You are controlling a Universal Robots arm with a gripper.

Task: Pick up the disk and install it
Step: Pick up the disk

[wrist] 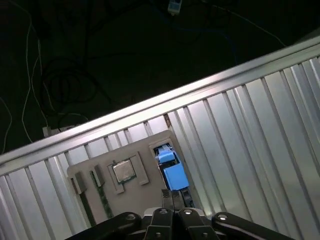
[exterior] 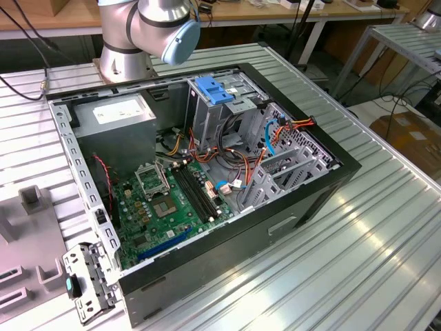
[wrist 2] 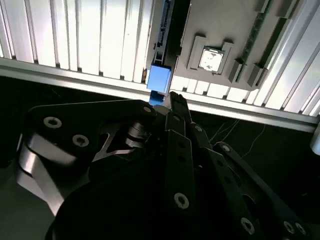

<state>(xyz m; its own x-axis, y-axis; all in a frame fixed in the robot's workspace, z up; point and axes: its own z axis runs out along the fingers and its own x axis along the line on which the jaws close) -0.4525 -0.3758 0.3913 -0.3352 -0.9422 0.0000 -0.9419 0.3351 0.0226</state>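
Exterior view's left: grey tray (exterior: pixel 17 248) sits on the ribbed surface (exterior: pixel 358 276). Open computer case (exterior: pixel 296 207) is mid-scene, and the drive cage with its blue latch (exterior: pixel 211 91) is on the case's far side.

The disk (wrist: pixel 172 172) is still in the tray, not in the case. It stands on edge in a slot, blue rail end up, with a chip (wrist: pixel 124 171) in the next pocket.

End effector (wrist: pixel 172 196) is directly over the near end of the disk. In both wrist views the fingers look pressed together, with nothing between them. The tips are just short of the blue end; I can't confirm contact.

Key relation: the disk's long axis runs straight away from the fingertips. My read is the jaws would close across its thin faces. No grasp yet.
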